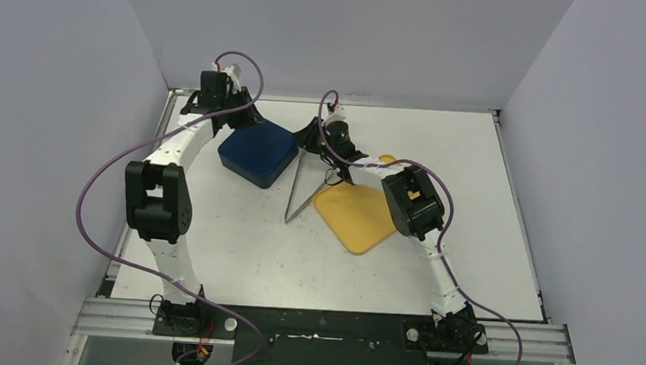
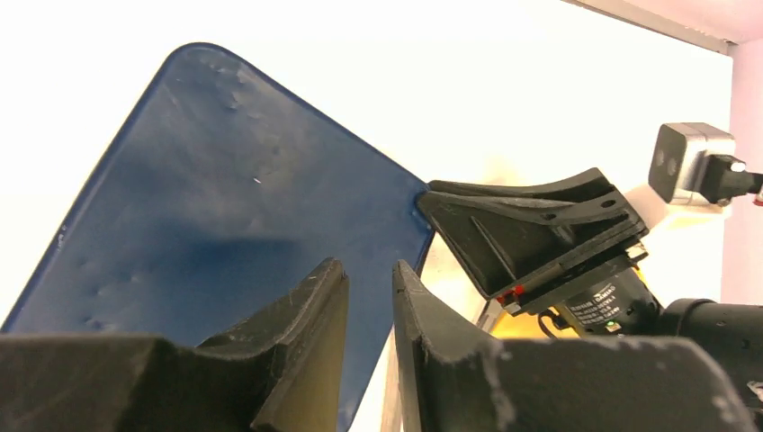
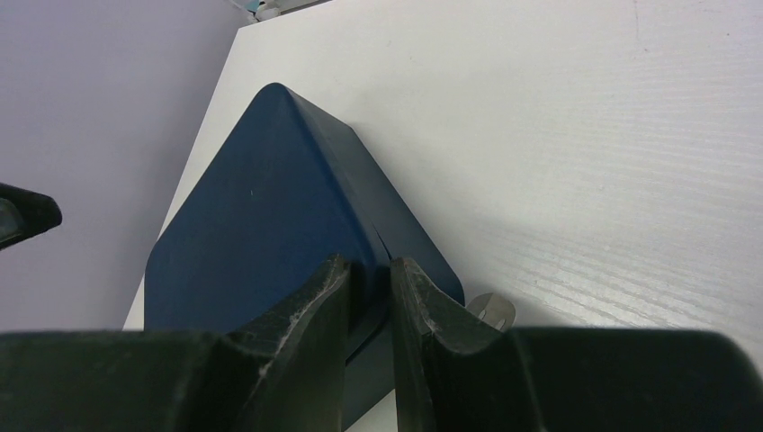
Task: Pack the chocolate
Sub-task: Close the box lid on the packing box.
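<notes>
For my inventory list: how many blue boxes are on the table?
1. The blue box sits at the table's far left, beside the tongs. Another might be hidden.

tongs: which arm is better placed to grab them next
Right, probably. In the top view its jaws hang just beside the tongs' open end, between the blue box and the yellow tray. The left arm's jaws sit at the box's far corner, farther from the tongs.

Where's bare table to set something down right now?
Free: the near strip between the yellow tray and the table front edge; the right side beyond the tray. Crowded: far centre, where blue box, tongs and tray sit close.
</notes>
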`<state>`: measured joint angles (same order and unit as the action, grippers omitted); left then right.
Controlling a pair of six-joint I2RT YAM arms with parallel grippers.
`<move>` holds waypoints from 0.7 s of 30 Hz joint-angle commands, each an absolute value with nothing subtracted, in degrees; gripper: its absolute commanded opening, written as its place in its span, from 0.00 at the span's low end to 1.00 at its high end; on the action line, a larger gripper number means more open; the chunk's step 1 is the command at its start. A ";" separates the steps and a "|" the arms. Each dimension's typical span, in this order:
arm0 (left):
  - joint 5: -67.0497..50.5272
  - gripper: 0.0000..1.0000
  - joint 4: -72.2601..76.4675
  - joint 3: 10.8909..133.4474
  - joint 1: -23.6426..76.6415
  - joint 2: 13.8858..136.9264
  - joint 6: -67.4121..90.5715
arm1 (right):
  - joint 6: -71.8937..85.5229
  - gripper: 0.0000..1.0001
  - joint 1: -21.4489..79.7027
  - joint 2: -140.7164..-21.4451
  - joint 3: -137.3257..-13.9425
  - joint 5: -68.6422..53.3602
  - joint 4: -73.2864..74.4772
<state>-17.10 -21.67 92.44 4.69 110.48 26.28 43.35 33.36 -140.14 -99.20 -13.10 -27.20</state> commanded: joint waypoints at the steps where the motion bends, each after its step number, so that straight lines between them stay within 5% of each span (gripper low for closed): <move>1: -15.10 0.23 -18.99 90.18 3.43 114.05 24.25 | 40.72 0.12 33.05 -140.55 -96.24 -12.93 -15.96; 15: -14.61 0.21 -20.92 87.63 3.52 123.13 22.68 | 38.32 0.31 30.36 -135.87 -105.61 -14.45 -9.69; 21: -16.52 0.22 -22.97 91.85 3.43 121.02 22.81 | 37.18 0.32 30.19 -135.51 -110.34 -16.58 -7.72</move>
<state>-17.58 -15.40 89.80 3.57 119.17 24.75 39.75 31.42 -139.90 -106.89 -16.25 -12.10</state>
